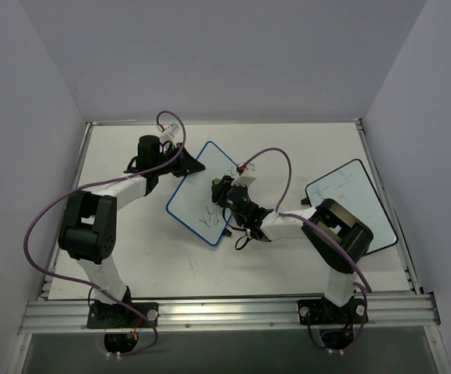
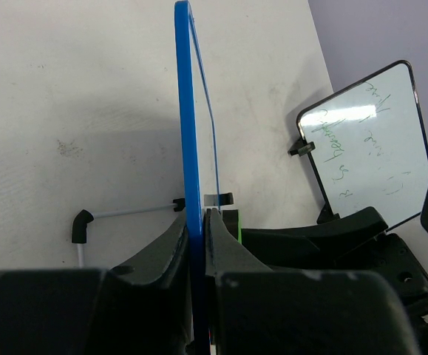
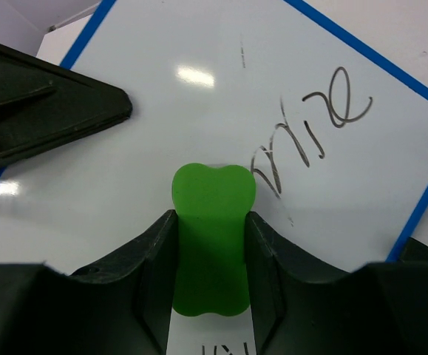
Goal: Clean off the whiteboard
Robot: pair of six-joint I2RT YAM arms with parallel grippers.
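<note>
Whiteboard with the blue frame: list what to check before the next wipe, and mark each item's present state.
1. Left gripper shut on the whiteboard at its blue edge: ok.
2. Right gripper shut on the green eraser: ok.
3. Eraser pressed flat against the board face: cannot tell.
4. Board face wiped clean: not ok, dark handwriting shows to the right of the eraser in the right wrist view.
5. Left fingers away from the handwriting: ok, they sit at the opposite side of the face.
6. Black-framed board out of the way: ok, it lies apart from the whiteboard.
</note>
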